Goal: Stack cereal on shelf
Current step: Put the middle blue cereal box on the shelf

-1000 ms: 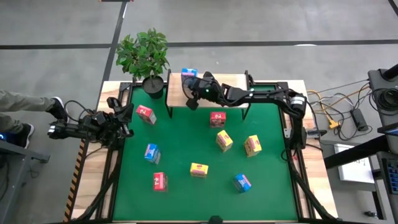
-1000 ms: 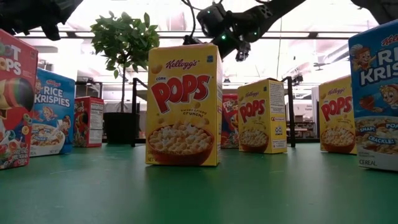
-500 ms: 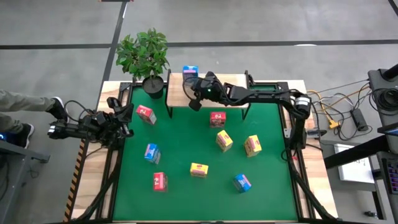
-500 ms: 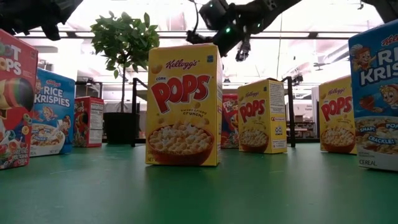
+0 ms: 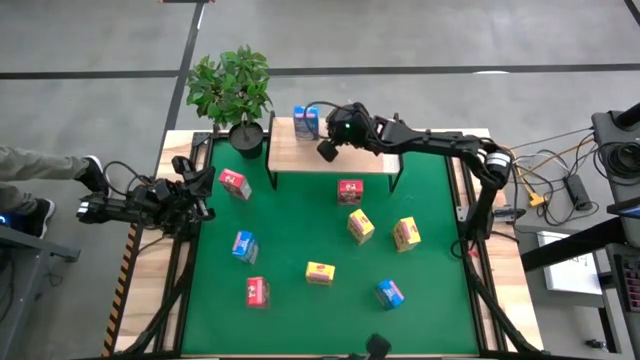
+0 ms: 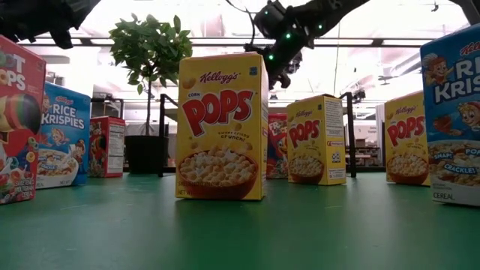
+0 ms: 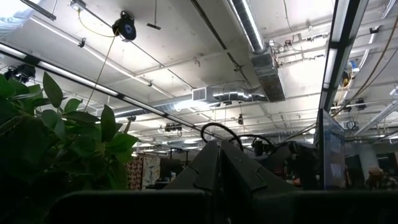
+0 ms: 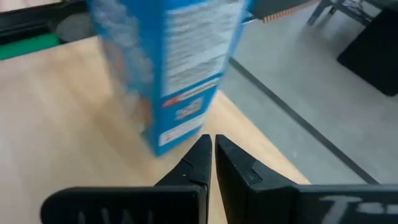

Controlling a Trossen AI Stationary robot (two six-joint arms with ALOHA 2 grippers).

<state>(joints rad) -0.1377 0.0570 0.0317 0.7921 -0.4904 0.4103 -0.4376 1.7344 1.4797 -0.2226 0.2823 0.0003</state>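
A blue cereal box (image 5: 306, 121) stands upright by its bottom on the far left part of the wooden shelf (image 5: 365, 160). My right gripper (image 5: 327, 150) hovers over the shelf just right of that box, its fingers shut. In the right wrist view the shut fingertips (image 8: 211, 142) point at the box's lower corner (image 8: 163, 142), and a narrow strip of shelf (image 8: 74, 124) shows between them. Several more cereal boxes, red, yellow and blue, stand on the green mat (image 5: 290, 215). My left gripper (image 5: 200, 205) waits shut at the table's left edge, pointing up.
On the mat stand red boxes (image 5: 234, 183) (image 5: 350, 191) (image 5: 256, 291), yellow boxes (image 5: 360, 226) (image 5: 406, 234) (image 5: 320, 273) and blue boxes (image 5: 245, 246) (image 5: 389, 293). A potted plant (image 5: 232, 90) sits left of the shelf. Most of the shelf board right of the blue box is bare.
My right gripper has risen and drawn back toward the table's right and far edge, from the shelf's near left corner to above the board, turning a little. The blue box on the shelf now shows fully beside it.
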